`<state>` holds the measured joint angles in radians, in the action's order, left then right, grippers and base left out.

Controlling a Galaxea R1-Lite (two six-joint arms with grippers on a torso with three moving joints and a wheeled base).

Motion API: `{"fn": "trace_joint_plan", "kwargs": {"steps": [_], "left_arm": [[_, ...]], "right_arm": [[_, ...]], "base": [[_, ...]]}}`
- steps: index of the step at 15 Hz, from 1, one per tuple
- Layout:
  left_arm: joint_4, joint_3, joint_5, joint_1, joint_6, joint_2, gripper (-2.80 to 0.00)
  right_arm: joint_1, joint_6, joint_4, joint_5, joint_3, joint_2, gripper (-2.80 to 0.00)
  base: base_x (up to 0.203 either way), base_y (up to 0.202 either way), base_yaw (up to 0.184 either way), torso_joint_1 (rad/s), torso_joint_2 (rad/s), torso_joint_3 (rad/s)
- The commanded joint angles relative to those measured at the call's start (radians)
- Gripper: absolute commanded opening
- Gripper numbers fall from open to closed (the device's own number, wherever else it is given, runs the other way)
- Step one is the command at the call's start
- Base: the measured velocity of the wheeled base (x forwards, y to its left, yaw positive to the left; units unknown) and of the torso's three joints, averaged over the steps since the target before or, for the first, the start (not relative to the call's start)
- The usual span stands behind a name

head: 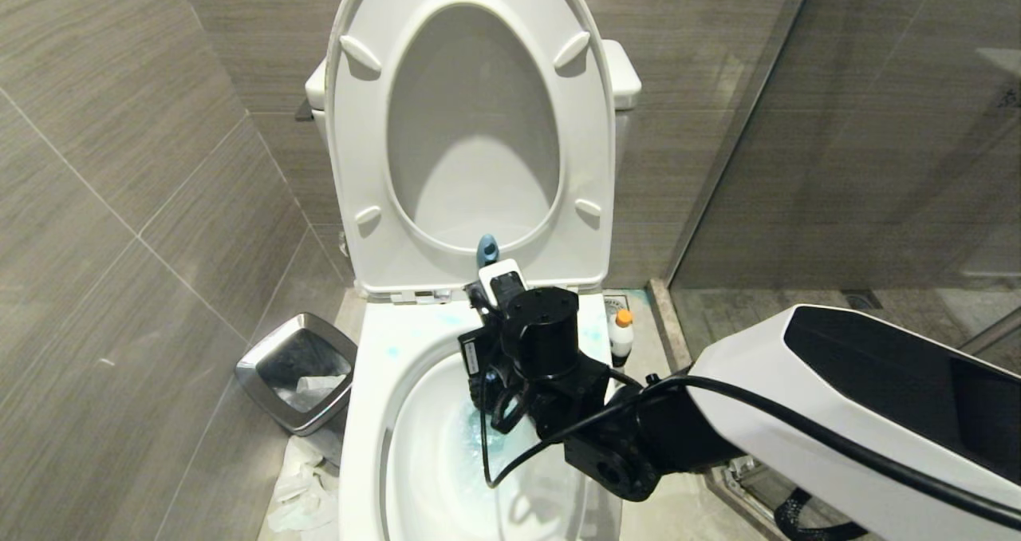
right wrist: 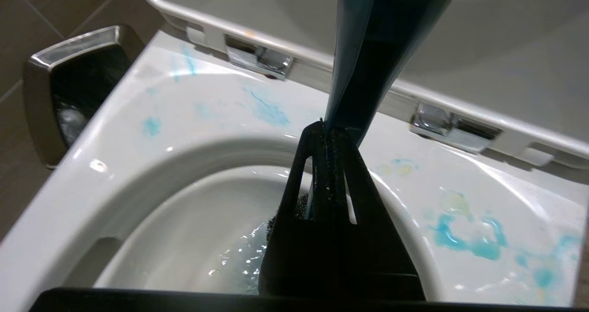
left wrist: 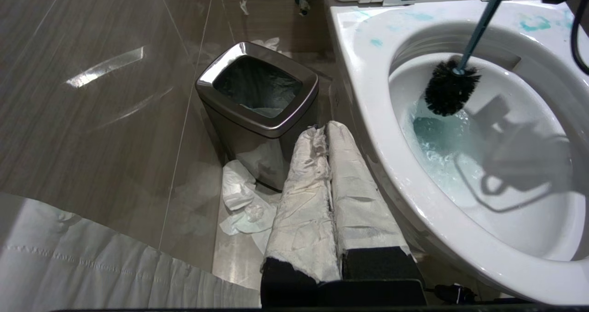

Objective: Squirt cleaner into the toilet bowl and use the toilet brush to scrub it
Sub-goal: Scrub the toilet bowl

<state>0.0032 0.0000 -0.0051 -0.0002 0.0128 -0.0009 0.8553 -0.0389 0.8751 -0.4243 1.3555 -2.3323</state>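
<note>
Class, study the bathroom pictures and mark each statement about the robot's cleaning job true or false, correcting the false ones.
1. The right gripper is shut on the toilet brush. True.
2. The brush's bristle head is inside the toilet bowl. True.
3. The cleaner lies inside the steel bin. False: it stands upright on the floor to the toilet's right.
4. The toilet seat is lowered. False: it is raised.
5. The left gripper holds the cleaner. False: it is shut, empty, beside the bowl.

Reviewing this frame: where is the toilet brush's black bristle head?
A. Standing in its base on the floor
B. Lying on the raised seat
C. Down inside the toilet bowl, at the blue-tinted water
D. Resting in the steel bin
C: the toilet brush head sits inside the toilet bowl at the water's edge, with the right gripper shut on its shaft.
</note>
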Motion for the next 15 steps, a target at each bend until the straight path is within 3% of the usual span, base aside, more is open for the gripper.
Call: {"fn": "trace_joint_plan", "kwargs": {"steps": [1, 5, 9, 11, 15], "left_arm": [[0.0, 0.002, 0.001, 0.0, 0.0, 0.001, -2.8], [0.0, 0.002, 0.001, 0.0, 0.0, 0.001, -2.8], [0.0, 0.002, 0.001, 0.0, 0.0, 0.001, -2.8], [0.0, 0.002, 0.001, 0.0, 0.001, 0.001, -2.8], [0.0, 0.002, 0.001, 0.0, 0.0, 0.001, -2.8]], "right_arm": [[-0.024, -0.006, 0.008, 0.001, -0.08, 0.073, -2.8], [-0.021, -0.001, 0.036, 0.007, -0.303, 0.205, -2.8], [0.053, -0.003, 0.194, 0.006, -0.533, 0.283, -2.8], [0.115, -0.004, 0.246, 0.001, -0.592, 0.308, -2.8], [0.143, -0.004, 0.252, -0.001, -0.596, 0.319, -2.8]], "base": [[0.0, 0.0, 0.0, 0.0, 0.0, 0.0], [0.0, 0.0, 0.0, 0.0, 0.0, 0.0], [0.0, 0.0, 0.0, 0.0, 0.0, 0.0], [0.0, 0.0, 0.0, 0.0, 0.0, 0.0], [0.0, 0.0, 0.0, 0.0, 0.0, 0.0]]}}
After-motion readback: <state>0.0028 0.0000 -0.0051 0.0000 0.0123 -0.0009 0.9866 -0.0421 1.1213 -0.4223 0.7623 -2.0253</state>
